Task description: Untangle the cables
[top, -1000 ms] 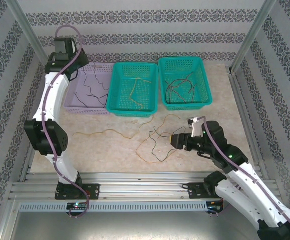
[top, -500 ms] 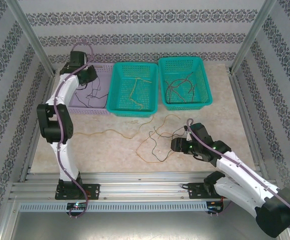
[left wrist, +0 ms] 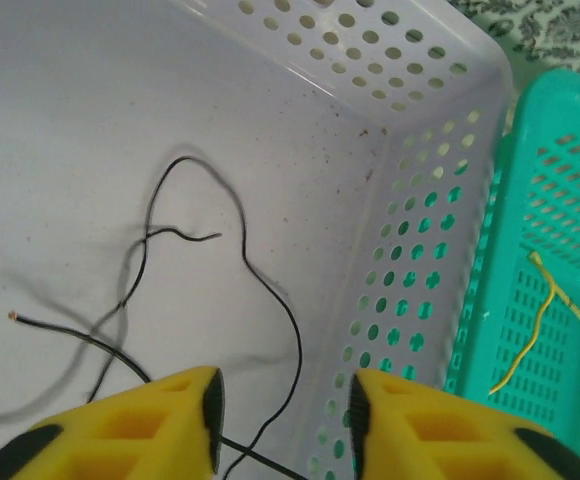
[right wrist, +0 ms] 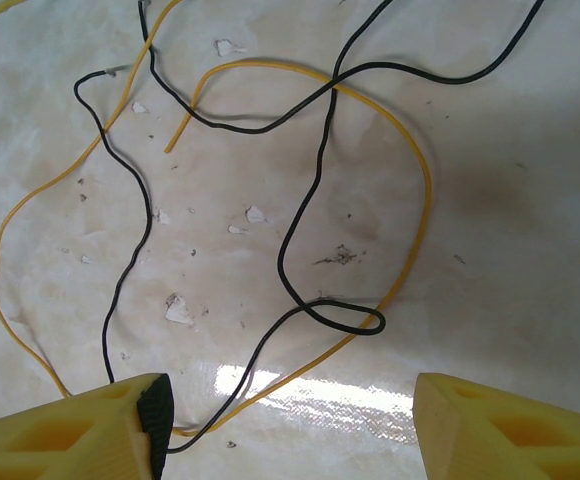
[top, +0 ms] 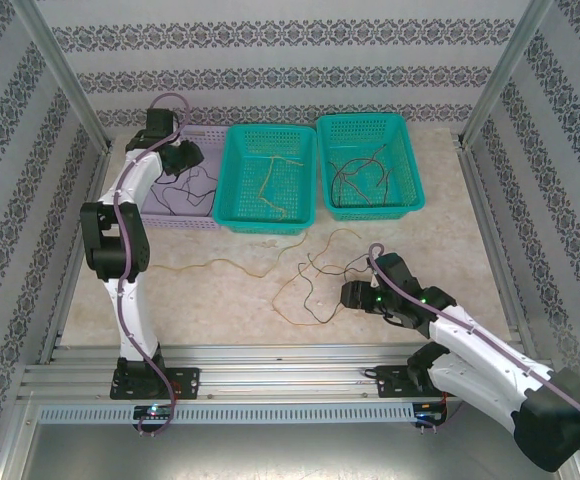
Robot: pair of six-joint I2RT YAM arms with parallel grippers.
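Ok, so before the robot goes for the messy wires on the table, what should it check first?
1. Right tool open: ok, its fingers are wide apart.
2. Right tool above the tangle: ok, the black cable and yellow cable lie right under it on the table.
3. Those two cables separated: not ok, they cross in several places.
4. Left tool open: ok, it sits over the lilac basket.
5. Left tool free of the basket cables: cannot tell, one runs under its fingers at the picture's edge.
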